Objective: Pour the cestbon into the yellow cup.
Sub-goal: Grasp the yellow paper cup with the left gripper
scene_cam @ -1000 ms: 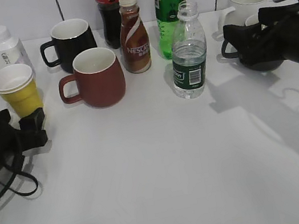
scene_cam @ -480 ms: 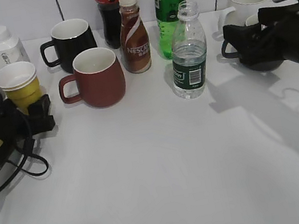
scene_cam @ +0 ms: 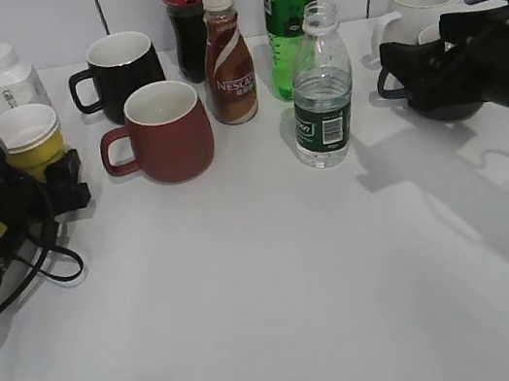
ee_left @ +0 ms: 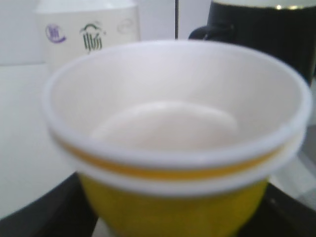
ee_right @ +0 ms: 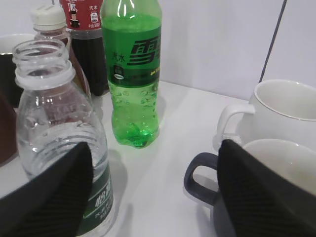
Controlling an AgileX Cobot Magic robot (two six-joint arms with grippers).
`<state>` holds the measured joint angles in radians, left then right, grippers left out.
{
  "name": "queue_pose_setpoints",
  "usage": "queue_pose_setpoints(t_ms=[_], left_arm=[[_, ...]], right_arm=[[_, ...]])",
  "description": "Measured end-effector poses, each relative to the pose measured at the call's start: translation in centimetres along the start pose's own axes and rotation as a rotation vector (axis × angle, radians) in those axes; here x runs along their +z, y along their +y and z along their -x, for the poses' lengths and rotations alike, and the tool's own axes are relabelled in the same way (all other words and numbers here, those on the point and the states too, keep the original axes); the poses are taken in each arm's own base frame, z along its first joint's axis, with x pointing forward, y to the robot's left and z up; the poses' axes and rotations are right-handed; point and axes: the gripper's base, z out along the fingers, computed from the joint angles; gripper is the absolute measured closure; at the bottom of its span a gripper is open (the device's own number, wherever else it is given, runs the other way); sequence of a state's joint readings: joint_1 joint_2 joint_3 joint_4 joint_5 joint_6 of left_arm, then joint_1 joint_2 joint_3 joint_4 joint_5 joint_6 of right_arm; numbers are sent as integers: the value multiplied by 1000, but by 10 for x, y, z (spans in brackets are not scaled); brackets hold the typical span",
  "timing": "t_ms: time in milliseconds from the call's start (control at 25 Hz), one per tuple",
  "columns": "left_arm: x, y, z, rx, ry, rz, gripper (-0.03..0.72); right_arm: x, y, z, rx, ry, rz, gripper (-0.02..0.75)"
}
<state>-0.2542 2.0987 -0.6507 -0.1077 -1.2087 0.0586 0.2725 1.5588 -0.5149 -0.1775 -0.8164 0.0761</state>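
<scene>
1. The step in hand is judged to be the reach: neither the small clear ribbed plastic water bottle with a dark green label band (scene_cam: 319, 90) nor the small tapered yellow paper cup with a white rim (scene_cam: 31, 139) is lifted, and both stand upright on the white table (scene_cam: 271, 286).

2. The bottle is seen uncapped, near the middle of the table, in front of the tall bright green soda bottle (scene_cam: 291, 8) and beside the brown Nescafe bottle (scene_cam: 227, 57).

3. The right gripper (ee_right: 153, 192) is spread wide. In the right wrist view the bottle is overlapped by the left-hand finger (ee_right: 54, 197) rather than framed in the gap; in the exterior view the gripper is well apart from it, by the white mug (scene_cam: 421, 5).

4. The left gripper (ee_left: 177, 222) is set about the base of the cup, dark fingers (ee_left: 44, 210) showing at both lower sides; the cup is not pinched.

5. The next move is judged to call for the right gripper to be brought onto the bottle's body and closed without crushing it, since spillage from the open neck is likely.
</scene>
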Motion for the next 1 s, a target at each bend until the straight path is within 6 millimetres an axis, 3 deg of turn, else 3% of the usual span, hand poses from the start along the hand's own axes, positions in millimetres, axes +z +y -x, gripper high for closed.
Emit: queue_pose_setpoints(t_ms=[200, 560, 800, 1000], left_arm=[[2, 0, 2, 0, -9, -1, 137], [3, 0, 3, 0, -13, -1, 319], [-1, 0, 0, 2, -9, -1, 336], [-18, 1, -3, 9, 4, -6, 340]], right_arm=[[0, 0, 0, 0, 0, 0, 150], [0, 1, 0, -10, 1, 10, 150], [0, 8, -1, -72, 7, 84, 150], [-1, 16, -4, -104, 26, 182, 150]])
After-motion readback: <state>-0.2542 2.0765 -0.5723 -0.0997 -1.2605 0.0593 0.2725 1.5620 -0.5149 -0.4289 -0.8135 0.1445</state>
